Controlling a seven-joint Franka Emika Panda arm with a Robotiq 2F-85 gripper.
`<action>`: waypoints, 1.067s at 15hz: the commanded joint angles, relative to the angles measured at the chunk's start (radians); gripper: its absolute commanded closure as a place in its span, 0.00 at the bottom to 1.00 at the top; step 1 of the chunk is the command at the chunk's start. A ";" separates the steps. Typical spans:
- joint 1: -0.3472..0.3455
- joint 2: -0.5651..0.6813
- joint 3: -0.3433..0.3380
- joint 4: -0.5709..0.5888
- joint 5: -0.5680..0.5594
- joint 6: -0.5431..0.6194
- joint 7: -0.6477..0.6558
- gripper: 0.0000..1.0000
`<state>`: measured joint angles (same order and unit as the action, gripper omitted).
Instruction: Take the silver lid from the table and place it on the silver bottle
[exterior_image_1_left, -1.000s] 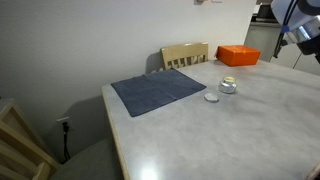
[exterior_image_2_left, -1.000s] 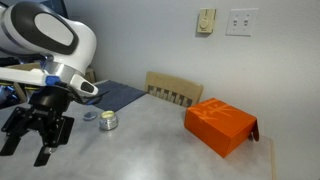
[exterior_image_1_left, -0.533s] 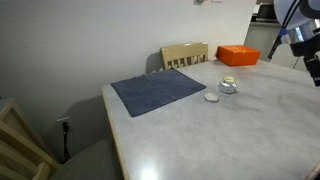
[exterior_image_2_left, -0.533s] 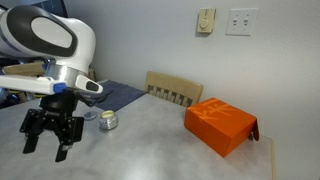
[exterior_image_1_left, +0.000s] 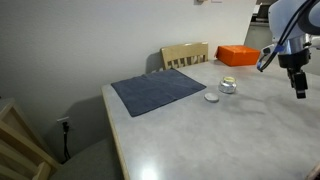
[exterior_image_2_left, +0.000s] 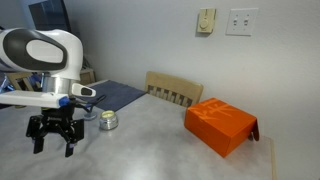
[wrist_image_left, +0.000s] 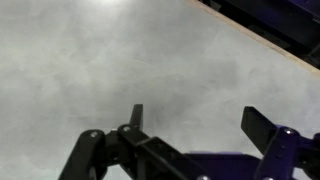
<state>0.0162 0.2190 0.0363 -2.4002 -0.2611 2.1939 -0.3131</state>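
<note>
On table (exterior_image_1_left: 190, 135), silver lid (exterior_image_1_left: 211, 97) seemingly flat beside upright silver bottle (exterior_image_1_left: 228, 85); claw (wrist_image_left: 193, 113) spread, empty.

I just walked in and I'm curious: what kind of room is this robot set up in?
Probably a dining area in a home: a pale table with a wooden chair pushed up to it, a blue-grey placemat lying on it, and household wall switches.

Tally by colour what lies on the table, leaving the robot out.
Silver: 2, the lid and the bottle
Orange: 1, the box
Blue-grey: 1, the cloth
Total: 4
</note>
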 joint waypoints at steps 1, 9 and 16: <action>0.000 0.001 0.002 0.002 0.000 -0.002 0.000 0.00; 0.044 0.001 0.034 -0.056 -0.041 0.397 0.025 0.00; 0.075 0.005 0.112 -0.057 0.008 0.421 -0.074 0.00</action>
<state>0.0888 0.2247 0.1522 -2.4590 -0.2551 2.6192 -0.3878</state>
